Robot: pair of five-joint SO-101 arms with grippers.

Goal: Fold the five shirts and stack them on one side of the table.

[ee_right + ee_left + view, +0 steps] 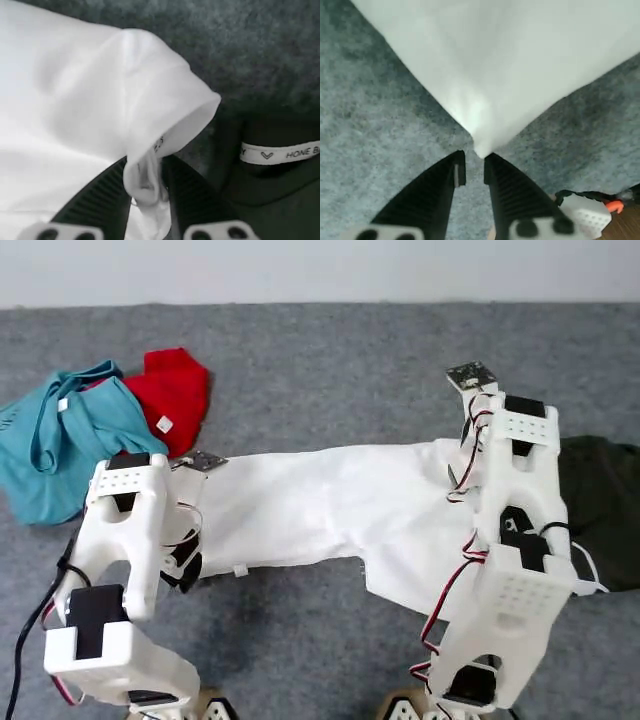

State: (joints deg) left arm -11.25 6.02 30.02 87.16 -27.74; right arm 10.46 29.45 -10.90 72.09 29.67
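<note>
From above, the white shirt (330, 500) lies spread on the grey table (300, 350). Its long axis runs from the left arm (125, 530) across to the right arm (520, 540), with one end under each. A teal shirt (60, 440) and a red shirt (175, 390) lie crumpled beyond the left arm, and a dark shirt (600, 490) lies just outside the right one. At the left wrist, the left claw (475, 156) looks clenched on the very tip of a corner. The cloth fans away straight ahead of it, drawn to a point. At the right wrist, the right claw (146, 170) is clamped on a bunched fold of the white shirt; the rest spreads out ahead, and the dark shirt's collar lies just beside the claw. Each arm is nearest its own end, so the fold probably depends on carrying both ends the same way, crosswise to that axis.
</note>
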